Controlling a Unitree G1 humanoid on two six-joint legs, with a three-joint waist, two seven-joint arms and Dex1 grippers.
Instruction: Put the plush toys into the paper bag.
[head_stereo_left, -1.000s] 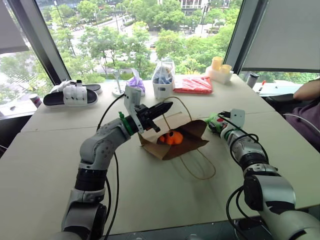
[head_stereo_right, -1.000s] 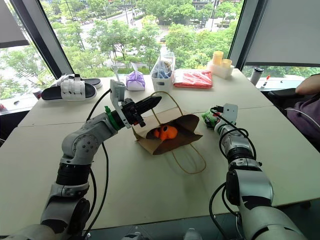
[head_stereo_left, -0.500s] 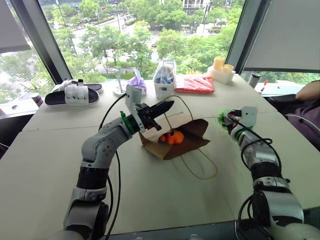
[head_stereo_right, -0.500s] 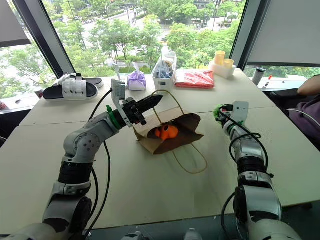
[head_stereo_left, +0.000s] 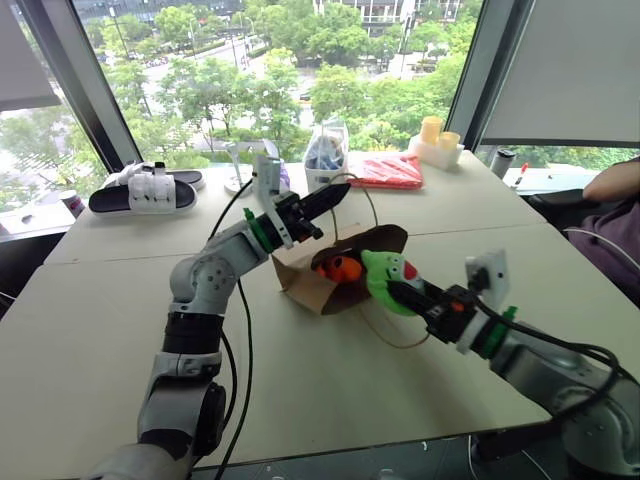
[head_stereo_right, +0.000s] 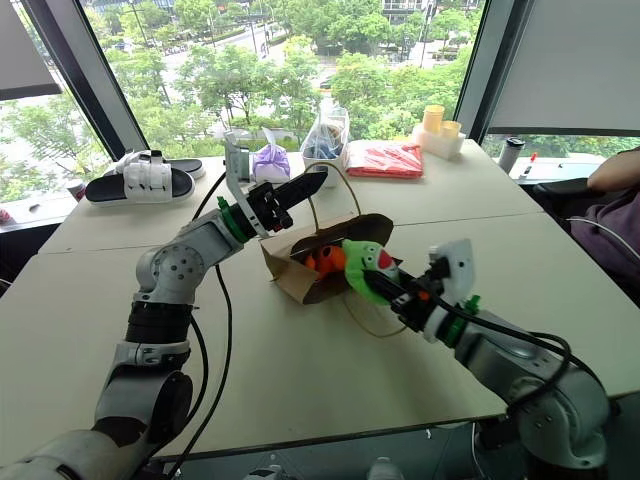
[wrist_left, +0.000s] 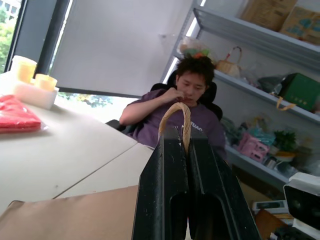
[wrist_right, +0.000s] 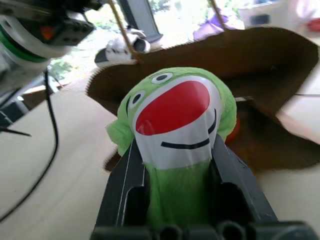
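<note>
Risk: green plush toy (head_stereo_left: 385, 277), clamped in right gripper (head_stereo_left: 405, 291) fingers just before paper bag (head_stereo_left: 312, 283) mouth, may hit the rim; left gripper (head_stereo_left: 333, 198) fingers pinch the handle (wrist_left: 176, 116); orange plush toy (head_stereo_left: 342, 268) lies inside.

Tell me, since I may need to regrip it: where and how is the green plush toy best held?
Grip the green plush toy across its soft lower body, coming from its face side, as the right gripper does now. That leaves its rounded head leading toward the paper bag mouth.
</note>
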